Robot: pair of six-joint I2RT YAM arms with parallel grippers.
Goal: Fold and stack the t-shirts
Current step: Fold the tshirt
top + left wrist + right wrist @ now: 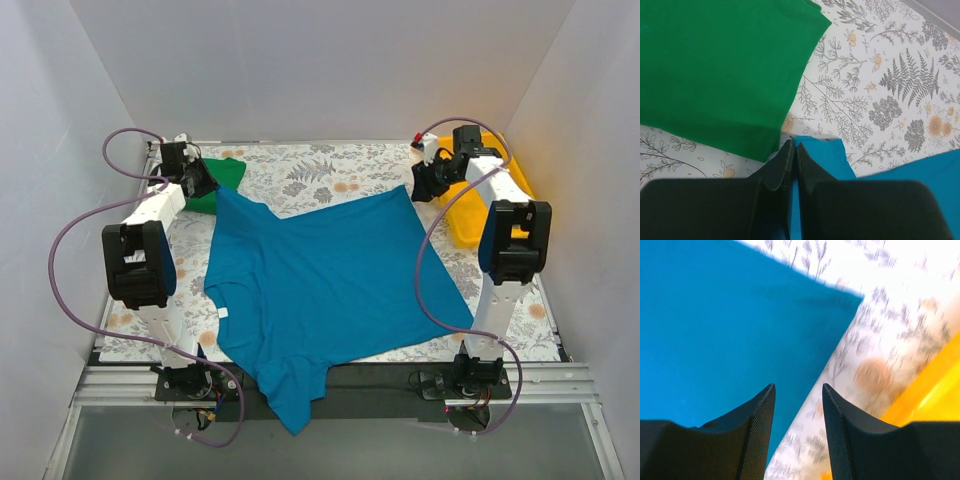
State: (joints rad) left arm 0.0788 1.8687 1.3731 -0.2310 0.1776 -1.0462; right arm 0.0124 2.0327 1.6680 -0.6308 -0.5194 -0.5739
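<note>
We judge the fold of the teal shirt (330,280), spread flat on the bench (300,170) beside the folded green shirt (720,65), barely begun: our left fingers (782,165) are pinched shut on its far corner, our right fingers (760,415) gape over the other corner and must close there, though blur hides any contact.

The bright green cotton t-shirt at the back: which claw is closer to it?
Left. The left gripper sits beside the green t-shirt, shut on a corner of the teal-blue cotton t-shirt. The right gripper hangs open on the opposite side, near the yellow plastic tray.
</note>
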